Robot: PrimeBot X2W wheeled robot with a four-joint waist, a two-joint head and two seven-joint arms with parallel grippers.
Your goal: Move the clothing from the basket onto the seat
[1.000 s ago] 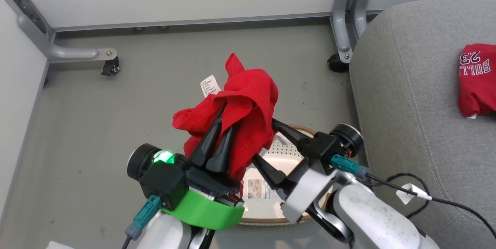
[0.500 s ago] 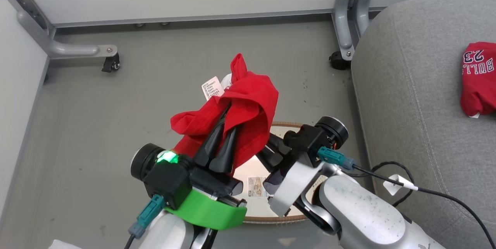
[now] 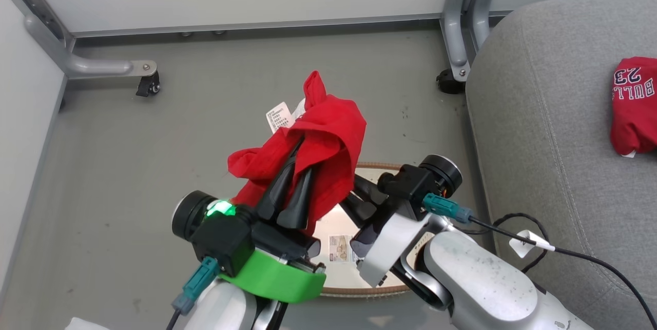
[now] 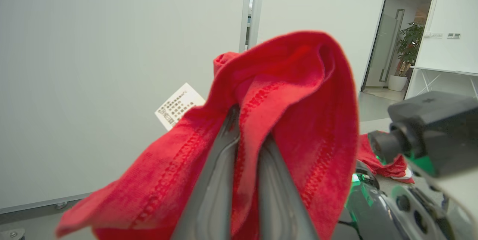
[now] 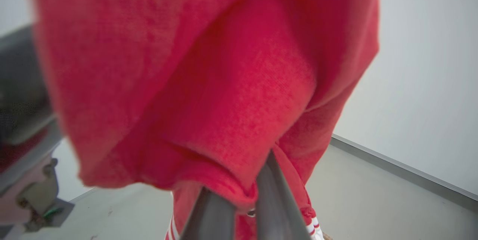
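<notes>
The red shorts (image 3: 328, 135) hang bunched in the air over the basket (image 3: 359, 289), whose cream base and brown rim show on the floor below. My left gripper (image 3: 296, 158) is shut on the shorts, fingers pointing up into the folds; the left wrist view shows the cloth (image 4: 298, 94) pinched in that gripper (image 4: 246, 120). My right gripper (image 3: 356, 194) reaches into the shorts' lower right side, and the right wrist view has its fingers (image 5: 276, 195) close together under a red hem (image 5: 224, 83). The "BULLS 23" jersey (image 3: 634, 104) lies on the grey seat (image 3: 539, 114) at right.
A white care tag (image 3: 278, 115) sticks out of the shorts. Grey frame legs with casters stand at the back left (image 3: 148, 86) and back middle (image 3: 449, 83) against a pale wall. A black cable with a white tag (image 3: 534, 243) runs across the seat's front edge.
My right gripper swung left toward the shorts and its spread fingers came together on the cloth. The left gripper kept holding the shorts, nearly still.
</notes>
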